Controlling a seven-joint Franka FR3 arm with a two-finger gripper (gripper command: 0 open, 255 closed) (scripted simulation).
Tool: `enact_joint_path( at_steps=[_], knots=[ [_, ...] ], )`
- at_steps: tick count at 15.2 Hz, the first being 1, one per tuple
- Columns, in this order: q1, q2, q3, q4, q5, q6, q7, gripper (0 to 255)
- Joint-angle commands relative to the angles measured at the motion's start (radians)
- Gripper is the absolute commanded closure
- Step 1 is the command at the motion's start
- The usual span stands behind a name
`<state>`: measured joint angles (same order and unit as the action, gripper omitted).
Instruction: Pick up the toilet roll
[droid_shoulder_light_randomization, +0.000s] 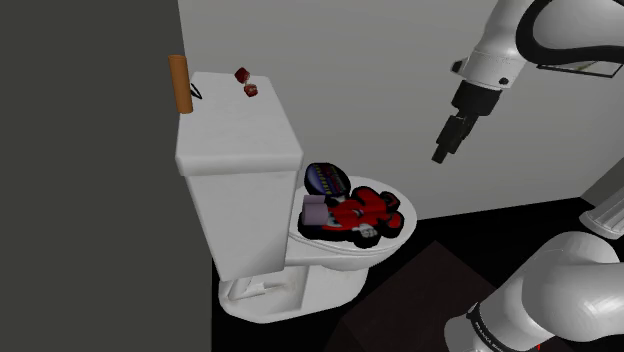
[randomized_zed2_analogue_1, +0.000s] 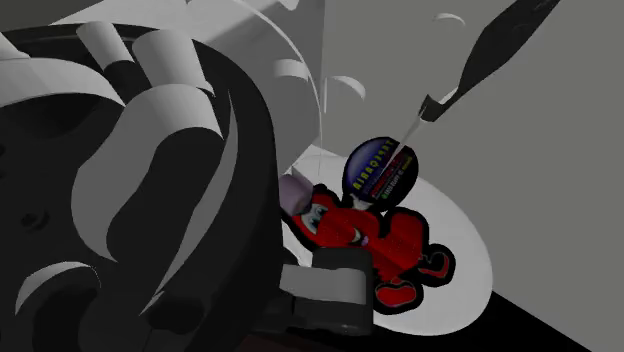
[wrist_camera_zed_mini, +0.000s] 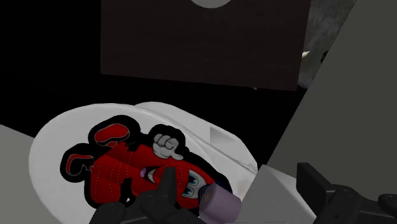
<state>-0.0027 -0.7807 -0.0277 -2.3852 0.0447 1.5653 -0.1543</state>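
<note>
The pale lilac toilet roll (droid_shoulder_light_randomization: 318, 211) lies on its side on the closed toilet lid (droid_shoulder_light_randomization: 388, 188), at the lid's rear edge just beside the tank (droid_shoulder_light_randomization: 240, 170). It touches the head end of a flat red figure (droid_shoulder_light_randomization: 358, 212) spread along the lid. In the wrist view its long axis seems to run level toward the tank, one round end facing that way. The pincer (droid_shoulder_light_randomization: 441, 152) hangs well above the lid's front edge, fingers (wrist_camera_zed_mini: 167, 189) parted and grasping nothing.
</note>
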Motion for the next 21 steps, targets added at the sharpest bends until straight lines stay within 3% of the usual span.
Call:
enact_joint_path(
  at_steps=[1, 8, 13, 17, 21],
  knots=[
    [0.0, 0.0, 0.0, 0.0, 0.0, 0.0, 0.0, 0],
    [0.021, 0.019, -0.202, -0.215, 0.067, 0.329, -0.252, 0],
    [0.094, 0.138, -0.374, -0.291, 0.175, 0.559, -0.486, 0],
    [0.225, 0.288, -0.546, -0.292, 0.343, 0.706, -0.737, 0],
    [0.429, 0.488, -0.757, -0.228, 0.634, 0.754, -1.074, 0]
  ],
)
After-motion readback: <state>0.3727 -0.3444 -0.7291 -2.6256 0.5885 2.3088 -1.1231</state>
